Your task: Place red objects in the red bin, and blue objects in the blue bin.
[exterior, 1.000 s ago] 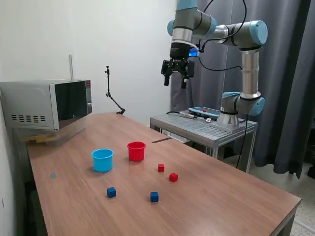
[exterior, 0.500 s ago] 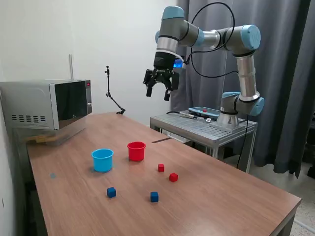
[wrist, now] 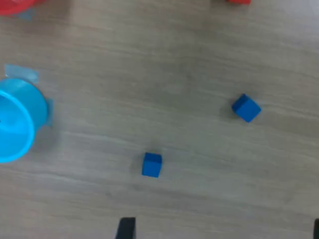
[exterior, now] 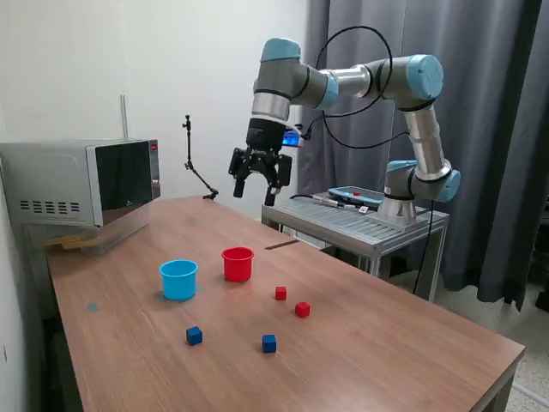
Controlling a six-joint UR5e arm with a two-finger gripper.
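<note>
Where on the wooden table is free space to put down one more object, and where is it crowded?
Bare wood lies between the silver microwave and the light blue plastic cup, and on the exterior view's right past the red cubes. Crowded: the middle, around the red plastic cup and dark blue cubes.

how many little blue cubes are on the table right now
2. One blue cube lies in front of the blue cup; the other blue cube lies toward the exterior view's right. None looks hidden.

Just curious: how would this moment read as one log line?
gripper: open, high above table | small cubes: four, all on wooden table | red plastic cup, light blue plastic cup: upright
</note>
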